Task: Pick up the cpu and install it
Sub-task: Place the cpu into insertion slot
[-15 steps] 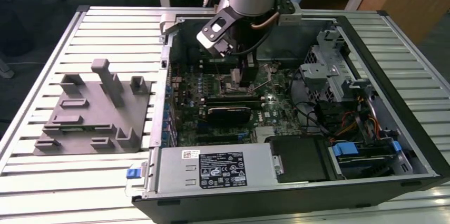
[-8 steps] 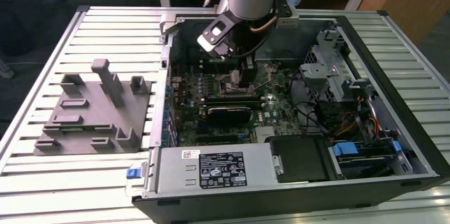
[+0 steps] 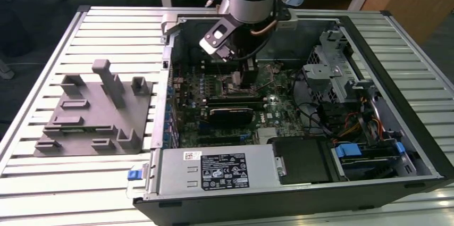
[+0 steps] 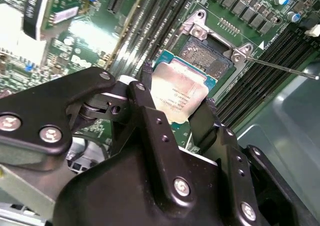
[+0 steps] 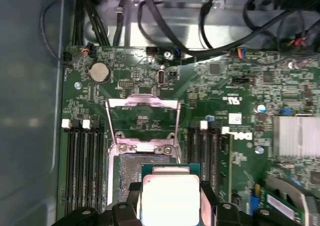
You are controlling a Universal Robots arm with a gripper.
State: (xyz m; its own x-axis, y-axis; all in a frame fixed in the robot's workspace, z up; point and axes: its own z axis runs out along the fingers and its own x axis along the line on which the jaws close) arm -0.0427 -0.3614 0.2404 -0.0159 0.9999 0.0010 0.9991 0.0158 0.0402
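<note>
We are finding the jaws pinching the cpu (image 4: 179, 93) by two opposite edges, its metal top facing the wrist cameras. In both wrist views it is hanging over the motherboard and overlapping only one edge of the open socket (image 5: 131, 170). Its sides are running roughly parallel to the socket frame. We are judging it not yet seated.

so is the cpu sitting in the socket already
No, the hand grips the cpu, and the socket beside it lies open and bare.
</note>
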